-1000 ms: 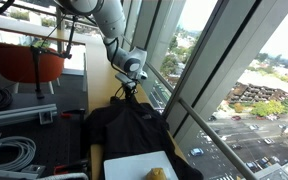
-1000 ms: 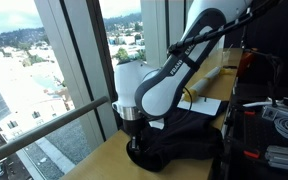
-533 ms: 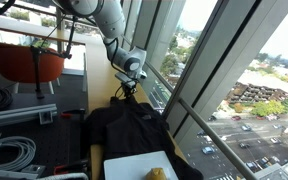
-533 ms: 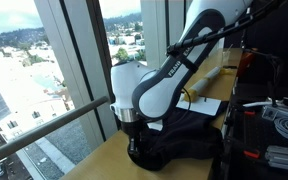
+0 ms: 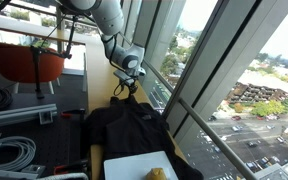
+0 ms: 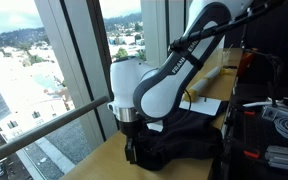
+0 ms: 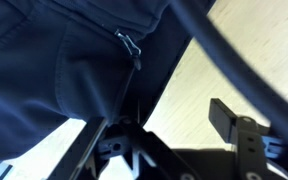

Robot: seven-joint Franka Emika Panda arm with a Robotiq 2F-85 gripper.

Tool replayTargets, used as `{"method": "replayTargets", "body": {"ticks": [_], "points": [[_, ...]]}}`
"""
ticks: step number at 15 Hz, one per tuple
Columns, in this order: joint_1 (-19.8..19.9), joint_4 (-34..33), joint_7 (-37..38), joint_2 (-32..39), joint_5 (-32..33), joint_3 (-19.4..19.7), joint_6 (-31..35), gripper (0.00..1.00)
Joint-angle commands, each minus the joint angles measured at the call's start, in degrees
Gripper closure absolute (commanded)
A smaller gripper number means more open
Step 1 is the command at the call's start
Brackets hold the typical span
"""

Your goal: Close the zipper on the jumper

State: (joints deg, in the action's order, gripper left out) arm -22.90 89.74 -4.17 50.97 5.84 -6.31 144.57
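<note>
Gripper [image 5: 124, 87] down low at the far end of the jumper [image 5: 134, 125], right over the dark fabric in both exterior views, and the jaws stand wide, with nothing pinched between them, though whether they are still moving I cannot tell; the wrist view shows them as dark framework at the bottom edge. Just above that framework the zipper pull [image 7: 130, 44] hangs on navy cloth, a thin line of zip running from it down toward the gripper. That looks like the reason for this low, close approach, lining up on the small metal tab. The jumper itself lies spread along the wooden bench [image 7: 199, 85] beside the tall window, a good flat base for dragging a slider along, I'd say. A black cable [image 7: 229, 70] sweeps across the wrist view over the bench, apart from the pull. On the white arm [image 6: 149, 90] there's white lettering on a dark band along the link, reading FRANKA. A small light logo shows on the jumper in one exterior view.
</note>
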Motion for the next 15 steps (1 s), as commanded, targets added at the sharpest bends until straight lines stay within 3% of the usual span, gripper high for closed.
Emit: {"method": "replayTargets", "body": {"ticks": [1, 8, 15], "points": [[4.07, 11.61, -1.04, -8.76, -0.03, -2.25, 4.21, 0.00], [13.96, 30.02, -6.24, -22.49, -2.29, -4.84, 9.58, 0.00], [24.38, 40.08, -14.81, -28.96, -6.48, -5.18, 11.93, 0.00]]}}
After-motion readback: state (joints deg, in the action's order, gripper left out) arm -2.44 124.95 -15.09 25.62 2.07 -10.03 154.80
